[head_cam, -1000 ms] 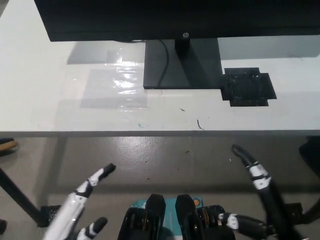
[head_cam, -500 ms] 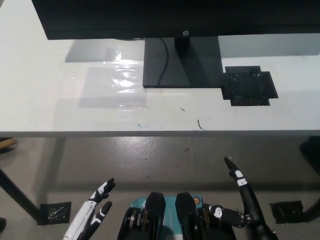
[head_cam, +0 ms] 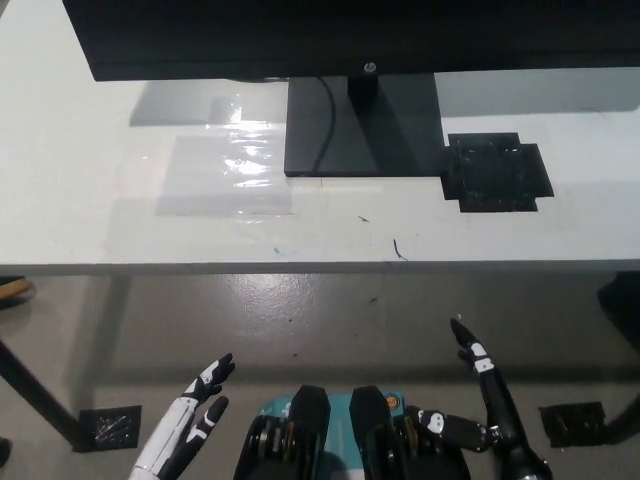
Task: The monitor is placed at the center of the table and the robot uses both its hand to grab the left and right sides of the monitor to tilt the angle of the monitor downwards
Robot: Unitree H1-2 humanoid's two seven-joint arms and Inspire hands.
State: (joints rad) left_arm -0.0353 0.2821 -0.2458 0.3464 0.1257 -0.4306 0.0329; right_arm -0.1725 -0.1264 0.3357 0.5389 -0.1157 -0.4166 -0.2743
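Observation:
The black monitor point(head_cam: 350, 35) spans the top of the head view, standing on a dark rectangular base point(head_cam: 365, 125) at the middle of the white table point(head_cam: 130, 220). A cable runs down over the base. My white left hand point(head_cam: 190, 425) hangs low at the bottom left, below the table's front edge, fingers apart and holding nothing. My black right hand point(head_cam: 485, 400) is at the bottom right, also below the table edge, fingers spread and empty. Both hands are far from the monitor's sides.
A square of black tape point(head_cam: 497, 172) lies on the table right of the base. A shiny clear patch point(head_cam: 235, 170) lies left of it. Grey floor shows below the table edge, with table legs point(head_cam: 35, 400) at the lower left.
Both hands dropped lower and pulled back toward my body over the last second; in the last half second they barely moved. The monitor has not moved.

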